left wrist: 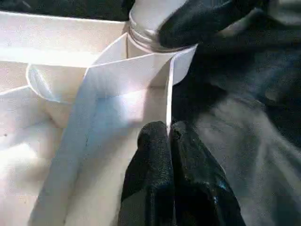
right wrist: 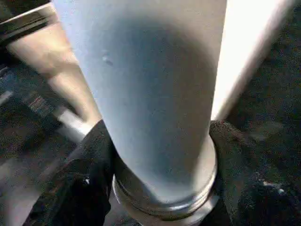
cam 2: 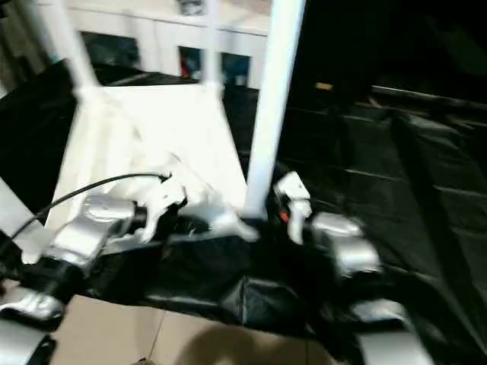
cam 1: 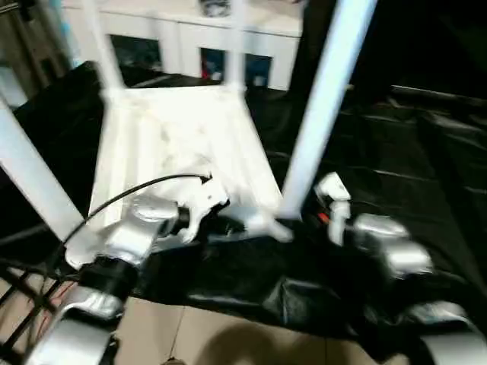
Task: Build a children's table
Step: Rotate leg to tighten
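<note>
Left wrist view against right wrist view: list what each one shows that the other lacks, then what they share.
Left wrist view alone: the left hand, fingers pressed together on the thin upright edge wall of the upside-down table top, plus the top's ribbed underside.

Right wrist view alone: the right hand, one black finger on each side of the leg's base, and a long stretch of the leg's shaft rising away.

Both: the near right leg at its collar, a black right-hand finger against it, and the black sheet beneath.
</note>
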{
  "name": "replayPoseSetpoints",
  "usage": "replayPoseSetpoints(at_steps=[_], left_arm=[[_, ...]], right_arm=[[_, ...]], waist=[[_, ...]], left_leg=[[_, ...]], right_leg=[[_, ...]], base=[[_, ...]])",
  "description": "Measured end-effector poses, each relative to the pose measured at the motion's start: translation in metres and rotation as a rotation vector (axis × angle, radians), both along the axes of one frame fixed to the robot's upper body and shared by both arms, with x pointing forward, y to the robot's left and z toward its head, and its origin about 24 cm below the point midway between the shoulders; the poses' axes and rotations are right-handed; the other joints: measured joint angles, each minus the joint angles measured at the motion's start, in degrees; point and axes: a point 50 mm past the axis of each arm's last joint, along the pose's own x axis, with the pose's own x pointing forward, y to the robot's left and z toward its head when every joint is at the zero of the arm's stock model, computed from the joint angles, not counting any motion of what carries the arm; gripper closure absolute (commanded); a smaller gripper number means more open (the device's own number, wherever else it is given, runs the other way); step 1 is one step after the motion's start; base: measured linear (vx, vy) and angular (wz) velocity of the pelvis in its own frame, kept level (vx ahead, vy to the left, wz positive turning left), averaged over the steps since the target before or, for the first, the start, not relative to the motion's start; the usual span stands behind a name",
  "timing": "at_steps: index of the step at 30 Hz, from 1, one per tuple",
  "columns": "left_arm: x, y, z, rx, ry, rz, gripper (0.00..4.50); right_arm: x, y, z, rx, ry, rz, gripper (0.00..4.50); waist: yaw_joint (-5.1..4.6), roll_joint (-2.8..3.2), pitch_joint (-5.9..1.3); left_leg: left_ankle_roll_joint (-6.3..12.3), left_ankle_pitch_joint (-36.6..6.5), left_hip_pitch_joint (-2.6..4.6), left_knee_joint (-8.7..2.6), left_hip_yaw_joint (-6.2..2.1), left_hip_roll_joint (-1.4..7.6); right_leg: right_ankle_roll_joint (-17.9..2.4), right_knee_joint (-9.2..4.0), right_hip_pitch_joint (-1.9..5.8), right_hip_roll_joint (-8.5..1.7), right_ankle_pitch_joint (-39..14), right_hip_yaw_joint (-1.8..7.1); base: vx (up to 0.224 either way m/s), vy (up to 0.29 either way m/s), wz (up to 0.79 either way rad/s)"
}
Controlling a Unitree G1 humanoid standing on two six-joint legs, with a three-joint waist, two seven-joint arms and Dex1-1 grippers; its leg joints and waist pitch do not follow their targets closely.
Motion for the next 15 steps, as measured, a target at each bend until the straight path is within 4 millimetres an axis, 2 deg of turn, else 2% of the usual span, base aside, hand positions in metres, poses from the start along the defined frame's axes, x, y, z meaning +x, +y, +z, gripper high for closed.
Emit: replayPoseSetpoints(at_steps=[3, 7, 8, 13, 15], left_arm=[[0.001, -0.009, -0.002, -0.015, -0.003, 0.038, 4.5], [0.002, -0.016, -0.002, -0.024, -0.003, 0.086, 4.5], [0.002, -0.016, -0.002, -0.025, -0.003, 0.089, 4.5], [0.001, -0.02, -0.001, -0.031, -0.003, 0.079, 4.5], [0.0, -0.018, 0.0, -0.031, -0.004, 0.061, 4.5]], right_arm=[[0.005, 0.004, -0.001, 0.001, -0.001, -0.102, 1.85], [0.007, 0.011, -0.001, -0.001, -0.023, -0.192, 1.85], [0.007, 0.011, -0.001, -0.001, -0.029, -0.197, 1.29], [0.007, 0.011, -0.001, -0.01, -0.049, -0.186, 0.86], [0.006, 0.007, 0.002, -0.023, -0.063, -0.118, 0.71]], waist=[[-0.62, 0.0, 0.0], [-0.88, 0.14, -0.08], [-0.88, 0.14, -0.08], [-0.83, 0.2, -0.09], [-0.76, 0.25, -0.06]], left_leg=[[0.0, 0.0, -0.01, 0.01, -0.07, -0.03], [-0.01, 0.0, -0.01, -0.02, -0.09, -0.03], [0.0, 0.0, -0.02, -0.02, -0.1, -0.03], [0.0, 0.0, -0.07, -0.02, -0.09, -0.04], [0.0, 0.0, -0.14, -0.01, -0.09, -0.04]], right_leg=[[0.03, -0.05, -0.02, -0.01, -0.01, -0.01], [0.04, -0.01, -0.02, 0.0, 0.01, -0.02], [0.03, -0.01, -0.02, 0.0, 0.01, -0.03], [-0.23, -0.01, -0.01, 0.0, 0.17, -0.01], [-0.22, -0.02, -0.05, 0.0, 0.16, -0.02]], base=[[0.0, 0.0, 0.0], [0.0, 0.0, 0.0], [0.0, 0.0, 0.0], [0.0, 0.0, 0.0], [0.0, 0.0, 0.0]])
